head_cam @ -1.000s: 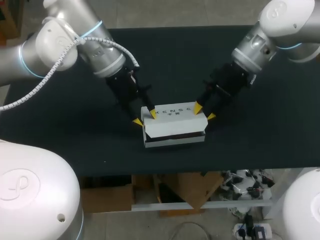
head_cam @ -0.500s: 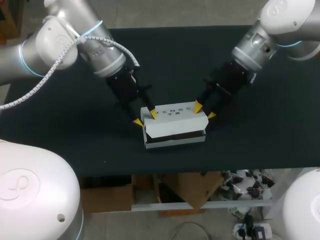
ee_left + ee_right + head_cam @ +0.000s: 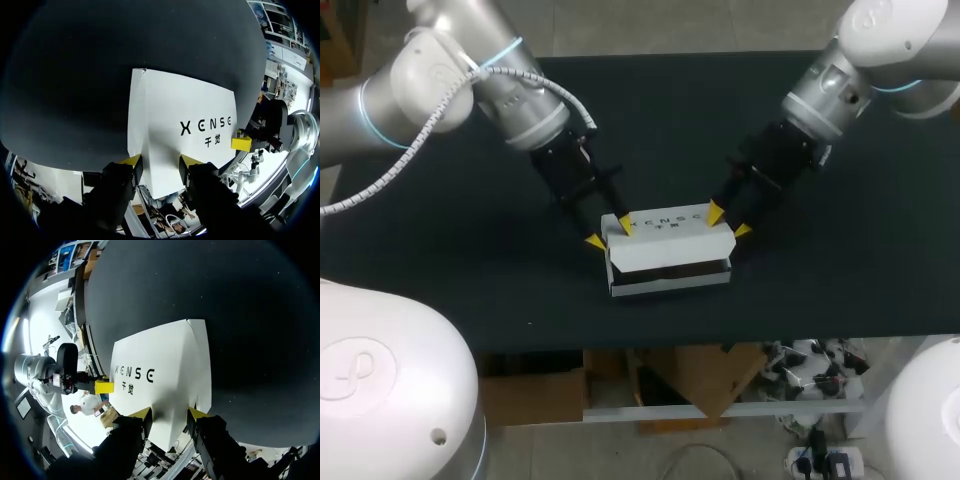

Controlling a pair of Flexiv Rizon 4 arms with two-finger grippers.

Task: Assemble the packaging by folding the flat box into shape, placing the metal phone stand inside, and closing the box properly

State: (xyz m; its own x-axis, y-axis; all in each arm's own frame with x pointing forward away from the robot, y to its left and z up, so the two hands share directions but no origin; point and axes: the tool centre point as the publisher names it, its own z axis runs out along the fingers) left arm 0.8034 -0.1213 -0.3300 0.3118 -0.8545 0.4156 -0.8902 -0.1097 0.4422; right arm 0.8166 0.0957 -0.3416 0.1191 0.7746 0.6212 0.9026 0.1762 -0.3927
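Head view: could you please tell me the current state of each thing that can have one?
box: folded into shape, lid lowered but not fully shut, with a dark gap along its front.
left gripper: open, fingers astride the box's left end.
right gripper: open, fingers astride the box's right end.

1 table [image 3: 670, 100] with a matte black top, straight front edge

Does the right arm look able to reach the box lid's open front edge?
Probably yes: the right gripper is at the white box's right end, the left gripper at the other end, and nothing covers the front gap.
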